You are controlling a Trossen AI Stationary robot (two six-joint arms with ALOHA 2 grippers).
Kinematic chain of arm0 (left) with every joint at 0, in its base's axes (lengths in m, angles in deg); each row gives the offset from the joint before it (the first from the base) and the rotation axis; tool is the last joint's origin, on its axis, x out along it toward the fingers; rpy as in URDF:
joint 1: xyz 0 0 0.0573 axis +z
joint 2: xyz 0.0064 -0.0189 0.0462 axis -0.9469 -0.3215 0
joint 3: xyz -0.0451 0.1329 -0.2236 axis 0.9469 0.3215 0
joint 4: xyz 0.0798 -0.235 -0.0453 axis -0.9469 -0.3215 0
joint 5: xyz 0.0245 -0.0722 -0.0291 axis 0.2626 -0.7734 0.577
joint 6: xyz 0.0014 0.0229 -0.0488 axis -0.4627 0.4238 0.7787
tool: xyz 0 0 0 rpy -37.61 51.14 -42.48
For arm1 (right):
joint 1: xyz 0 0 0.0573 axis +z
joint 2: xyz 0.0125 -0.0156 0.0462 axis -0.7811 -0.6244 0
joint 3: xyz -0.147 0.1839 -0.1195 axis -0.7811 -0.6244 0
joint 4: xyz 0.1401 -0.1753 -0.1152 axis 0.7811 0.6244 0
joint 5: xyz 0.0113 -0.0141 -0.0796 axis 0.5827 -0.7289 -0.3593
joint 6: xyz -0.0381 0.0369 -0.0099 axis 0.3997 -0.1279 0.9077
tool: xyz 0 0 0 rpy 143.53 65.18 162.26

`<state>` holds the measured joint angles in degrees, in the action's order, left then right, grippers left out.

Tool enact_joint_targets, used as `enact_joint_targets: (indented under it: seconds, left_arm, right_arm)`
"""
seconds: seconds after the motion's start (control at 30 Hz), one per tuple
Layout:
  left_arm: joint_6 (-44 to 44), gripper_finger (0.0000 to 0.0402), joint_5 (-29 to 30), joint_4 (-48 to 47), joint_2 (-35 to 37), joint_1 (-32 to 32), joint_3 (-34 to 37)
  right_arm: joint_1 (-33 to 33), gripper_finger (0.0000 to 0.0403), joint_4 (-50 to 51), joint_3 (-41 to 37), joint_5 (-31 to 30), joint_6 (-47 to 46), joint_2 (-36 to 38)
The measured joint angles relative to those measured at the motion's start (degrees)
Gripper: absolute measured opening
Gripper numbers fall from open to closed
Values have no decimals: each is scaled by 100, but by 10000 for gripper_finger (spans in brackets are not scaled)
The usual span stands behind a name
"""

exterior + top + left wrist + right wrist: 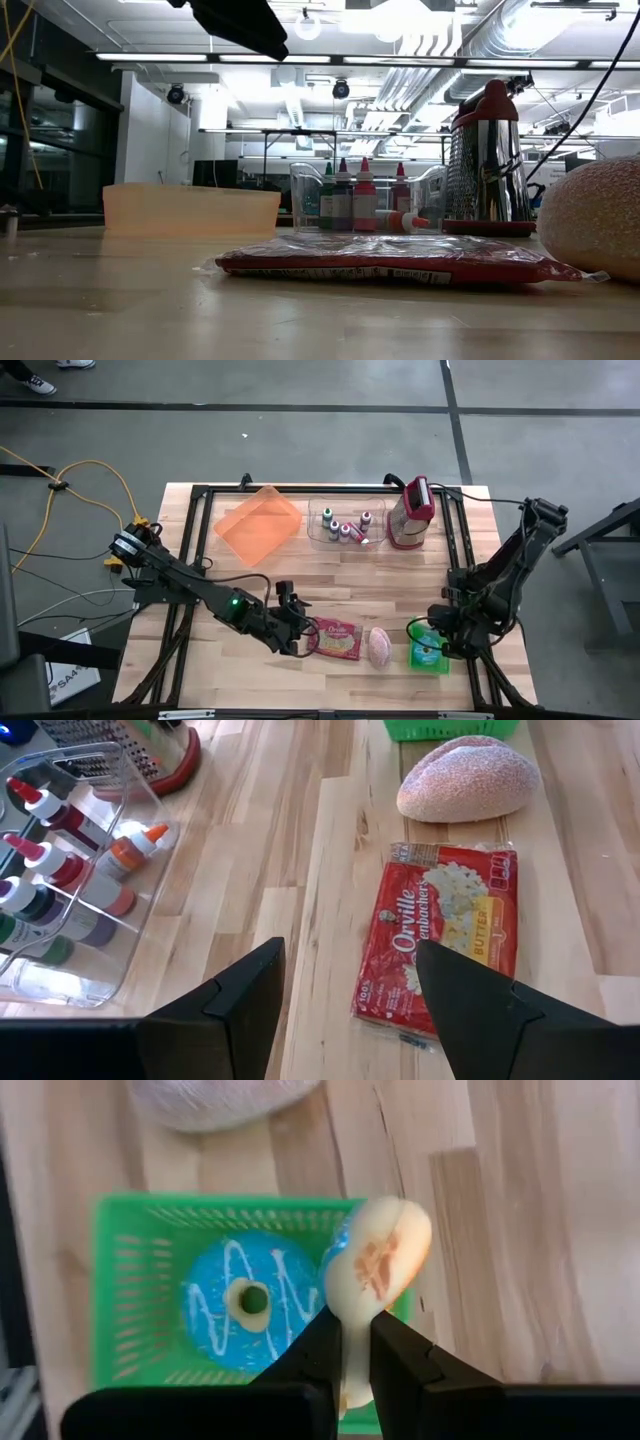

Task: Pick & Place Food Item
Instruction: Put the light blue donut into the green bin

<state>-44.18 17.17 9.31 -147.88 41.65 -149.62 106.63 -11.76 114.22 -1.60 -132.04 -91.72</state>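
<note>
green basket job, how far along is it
Done, as far as it shows: a blue frosted donut already lies in the green plastic basket. In hand: the right gripper is shut on a pale drumstick-shaped food piece above the basket's edge. Left: carrying it away and releasing it elsewhere. The red popcorn packet and sugared bun lie on the table; the left gripper hovers open beside the packet.

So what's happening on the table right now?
The right gripper is shut on a pale toy food piece, holding it above the green basket, which has a blue donut in it. The left gripper is open, near the popcorn bag. A sugared bun lies between the bag and the basket.
</note>
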Motion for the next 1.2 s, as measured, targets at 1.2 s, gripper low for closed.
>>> enact_joint_targets:
  seconds: [1.2]
  left_arm:
    - [-4,218,-2,2,-2,-16,0]
  right_arm:
    - [2,87,-162,-424,758,12,0]
